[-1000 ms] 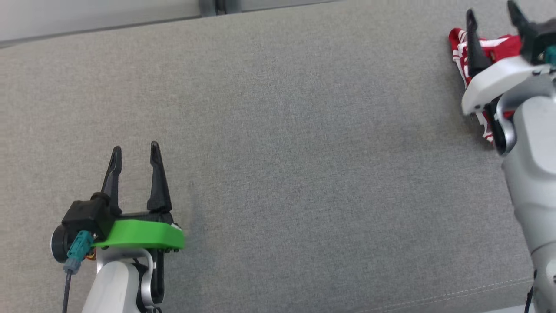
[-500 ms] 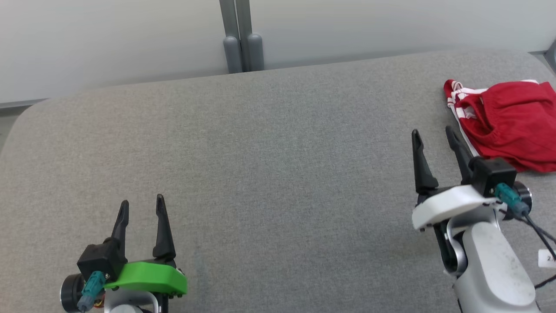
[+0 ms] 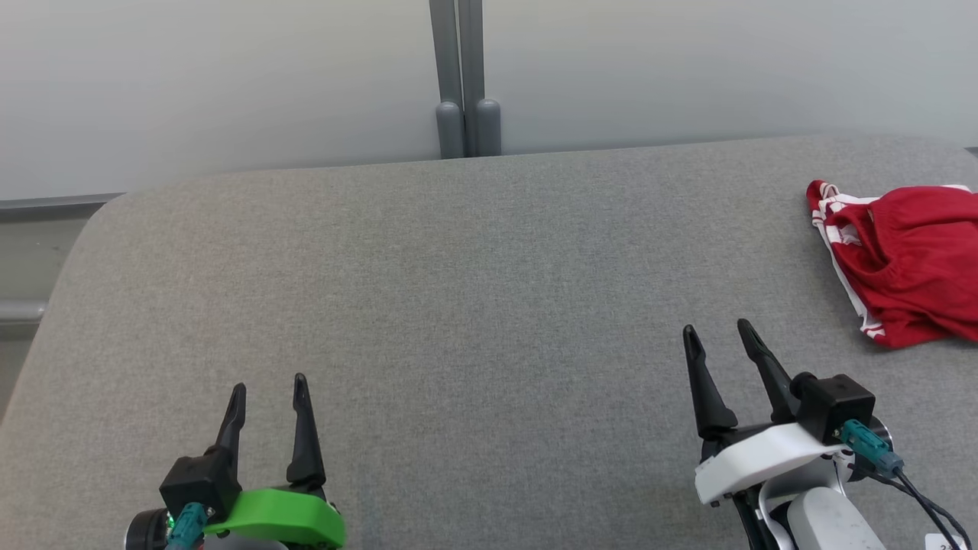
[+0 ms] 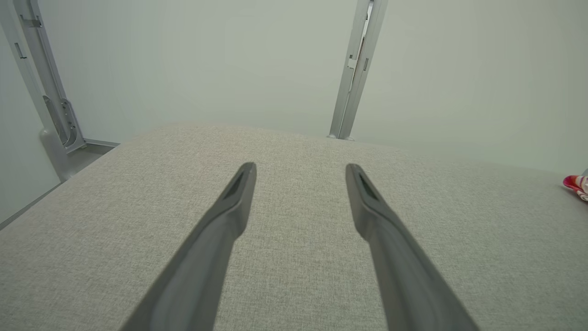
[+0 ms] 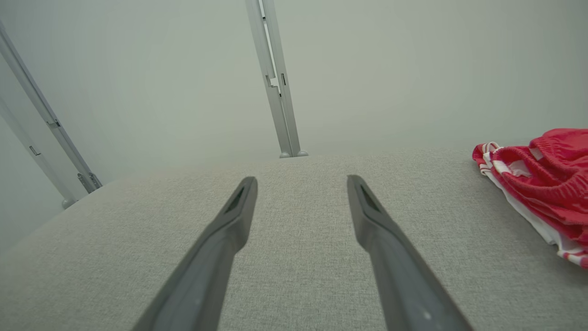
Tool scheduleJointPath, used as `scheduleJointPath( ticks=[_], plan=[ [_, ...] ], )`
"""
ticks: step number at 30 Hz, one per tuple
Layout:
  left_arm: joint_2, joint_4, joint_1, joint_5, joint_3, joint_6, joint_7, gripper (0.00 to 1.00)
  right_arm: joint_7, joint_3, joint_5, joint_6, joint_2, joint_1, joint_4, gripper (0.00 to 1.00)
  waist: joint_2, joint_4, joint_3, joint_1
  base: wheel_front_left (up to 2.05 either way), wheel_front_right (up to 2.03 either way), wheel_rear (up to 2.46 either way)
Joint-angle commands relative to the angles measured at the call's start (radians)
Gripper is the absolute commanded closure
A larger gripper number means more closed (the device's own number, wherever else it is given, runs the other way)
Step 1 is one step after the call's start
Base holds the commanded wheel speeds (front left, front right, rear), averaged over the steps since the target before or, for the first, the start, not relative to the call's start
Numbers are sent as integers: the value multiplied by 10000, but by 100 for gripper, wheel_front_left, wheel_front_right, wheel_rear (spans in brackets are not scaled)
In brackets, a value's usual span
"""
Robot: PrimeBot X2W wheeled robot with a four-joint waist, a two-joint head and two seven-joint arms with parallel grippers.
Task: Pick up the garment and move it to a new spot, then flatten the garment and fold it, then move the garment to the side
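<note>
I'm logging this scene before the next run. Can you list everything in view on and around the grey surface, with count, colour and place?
garment: one, red with white stripes, bunched at the surface's right side, partly cut off by the frame, apart from both grippers
padded surface: one, grey fabric, spans the head view
metal uprights: two side by side, grey, at the wall behind the surface's far edge
wall: one, pale, behind the surface
left gripper: one, dark fingers on a green mount, open and holding nothing, lower left
right gripper: one, dark fingers on a white mount, open and holding nothing, lower right
</note>
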Motion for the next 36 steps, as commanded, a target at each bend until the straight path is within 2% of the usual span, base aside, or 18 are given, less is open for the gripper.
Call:
scheduleJointPath(
  ticks=[1,14,15,19,36],
  plan=[
    [-23,47,134,61,-24,-34,-24,0,-42,9,42,-11,-12,176,-53,0,0,8,-30,1,0,0,0],
    [-56,147,250,151,-173,-138,-25,0,-42,-113,181,-10,-10,377,-53,0,0,27,-179,1,0,0,0],
    [-44,155,142,148,-173,-105,0,100,0,-96,128,-2,-2,265,-13,100,0,27,-182,1,0,0,0],
    [-67,470,250,135,-179,-103,61,100,7,-71,136,0,13,467,277,100,0,29,-186,1,0,0,0],
    [-93,439,-66,-2716,449,-542,874,100,701,-408,3243,-1,-105,348,187,100,0,22,-150,1,0,0,0]
  ],
)
